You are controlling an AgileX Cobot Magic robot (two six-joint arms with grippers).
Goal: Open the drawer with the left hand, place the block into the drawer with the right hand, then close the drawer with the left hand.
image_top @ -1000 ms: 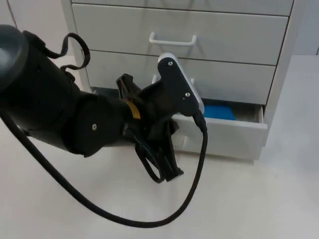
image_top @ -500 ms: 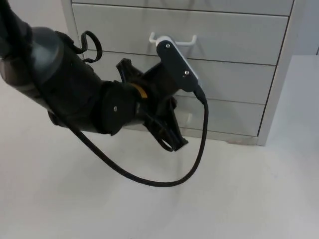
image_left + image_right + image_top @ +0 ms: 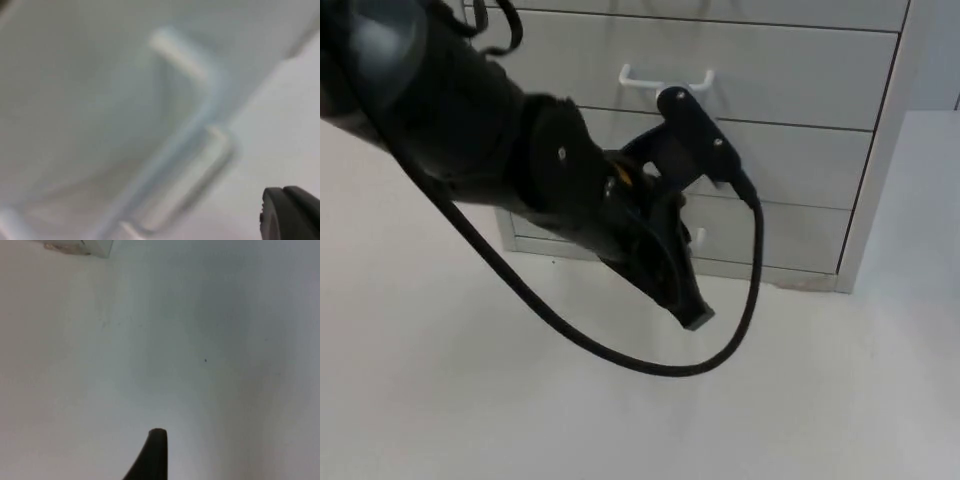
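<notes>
One closed drawer (image 3: 760, 235) is seen at 1 o'clock of the left end effector (image 3: 685, 305); finger state cannot be told.

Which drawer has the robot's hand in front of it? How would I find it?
Look at the white cabinet of drawers standing on the white table. Go down to its bottom drawer, shut flush with the cabinet, just above the table. The black left gripper hangs in front of it, and its small white handle peeks out beside the arm, while the drawer two above shows a wide white handle.
</notes>
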